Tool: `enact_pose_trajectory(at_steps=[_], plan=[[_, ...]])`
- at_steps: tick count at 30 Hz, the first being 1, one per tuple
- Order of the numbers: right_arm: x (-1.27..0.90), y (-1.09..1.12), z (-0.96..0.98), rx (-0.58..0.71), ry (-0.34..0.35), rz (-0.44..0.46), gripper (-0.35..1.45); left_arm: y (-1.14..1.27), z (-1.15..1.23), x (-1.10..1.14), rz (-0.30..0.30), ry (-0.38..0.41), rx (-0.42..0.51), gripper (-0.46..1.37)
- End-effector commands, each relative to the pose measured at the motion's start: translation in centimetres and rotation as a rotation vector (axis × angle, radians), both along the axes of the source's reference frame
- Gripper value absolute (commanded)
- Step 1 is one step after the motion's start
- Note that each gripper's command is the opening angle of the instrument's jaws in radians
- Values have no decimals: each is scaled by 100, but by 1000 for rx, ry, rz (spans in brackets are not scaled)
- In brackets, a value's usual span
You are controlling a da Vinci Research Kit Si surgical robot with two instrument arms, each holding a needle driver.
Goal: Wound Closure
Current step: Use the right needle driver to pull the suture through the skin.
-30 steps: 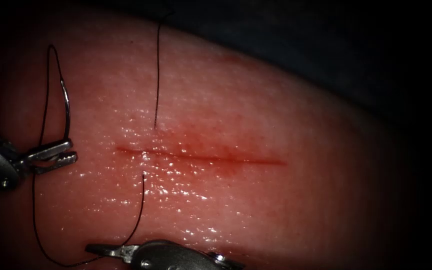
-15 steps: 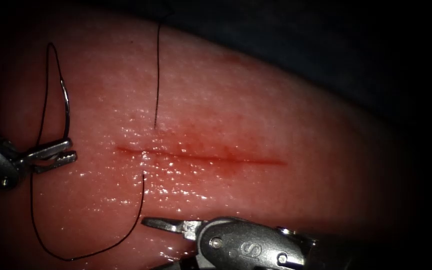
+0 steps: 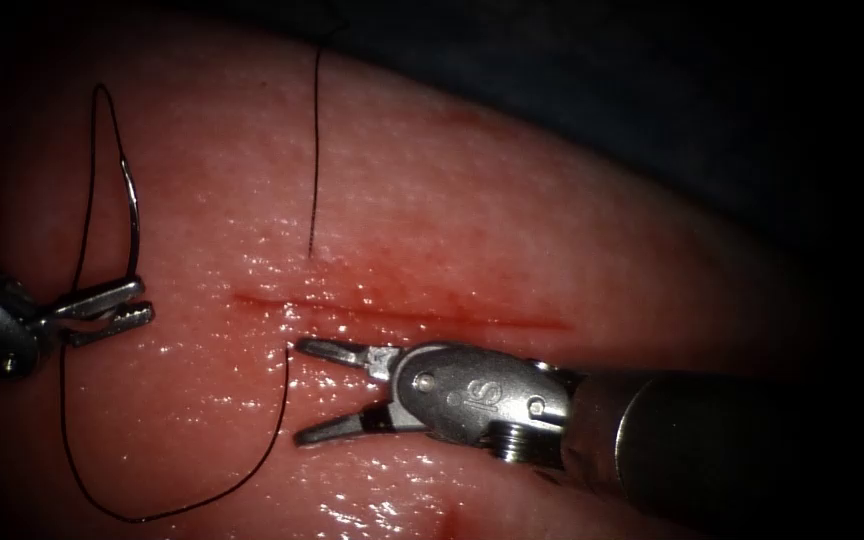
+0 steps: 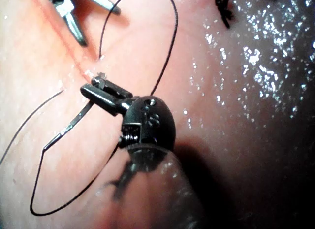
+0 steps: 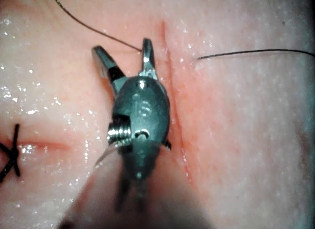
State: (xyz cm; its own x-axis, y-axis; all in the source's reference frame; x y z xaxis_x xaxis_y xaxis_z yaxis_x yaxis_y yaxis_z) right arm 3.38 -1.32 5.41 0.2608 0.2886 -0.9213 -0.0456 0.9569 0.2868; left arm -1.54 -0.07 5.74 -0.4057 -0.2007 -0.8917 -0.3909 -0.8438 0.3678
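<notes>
1. Right tool (image 3: 297, 392) has come up from the bottom edge toward the cut (image 3: 402, 312), jaws now wide open, holding nothing.
2. Thread (image 3: 285, 400) exits the tissue (image 3: 552, 220) just off its upper tip.
3. Left tool (image 3: 142, 300), left of the cut, grips the needle (image 3: 135, 215) near its end, out of the tissue.

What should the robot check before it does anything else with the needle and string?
1. Left tool holds the needle: ok, jaws shut on one end of its curve, left of the cut.
2. Needle out of the tissue: ok, it stands clear above the surface.
3. Right tool free: ok, jaws open and holding nothing, just below the cut.
4. Thread passes through the tissue on both sides of the cut: ok.
5. Right tool's upper jaw touching the thread where it leaves the tissue: cannot tell.
6. Thread loop free of tangles: ok, it lies open between the tools.
</notes>
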Motion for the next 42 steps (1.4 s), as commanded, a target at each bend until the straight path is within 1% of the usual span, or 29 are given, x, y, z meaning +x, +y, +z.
enact_pose_trajectory(at_steps=[1,5,6,7,8,9,10,17,21,31,42], plan=[[1,0,2,-10,6,-7,105,0,0,0,12,1,5,-35],[6,1,12,-10,5,-4,95,0,0,0,12,1,5,-35],[7,1,14,-7,5,-2,89,0,0,0,12,1,5,-35],[7,1,16,-3,5,0,77,0,0,0,12,1,5,-35],[6,0,18,2,10,-6,44,0,0,0,12,2,5,-35],[6,0,19,15,19,-16,-1,0,0,0,12,2,5,-35],[6,0,21,21,26,-25,-35,0,0,0,12,2,5,-35],[8,-1,38,41,34,-42,-35,0,-1,0,9,1,4,-35],[7,0,43,57,24,-32,-35,-1,-1,1,10,1,4,-35],[6,3,34,75,28,-35,-35,-1,-1,1,10,1,4,-35],[6,1,35,74,23,-39,-35,-1,-1,1,7,-1,3,-35]])
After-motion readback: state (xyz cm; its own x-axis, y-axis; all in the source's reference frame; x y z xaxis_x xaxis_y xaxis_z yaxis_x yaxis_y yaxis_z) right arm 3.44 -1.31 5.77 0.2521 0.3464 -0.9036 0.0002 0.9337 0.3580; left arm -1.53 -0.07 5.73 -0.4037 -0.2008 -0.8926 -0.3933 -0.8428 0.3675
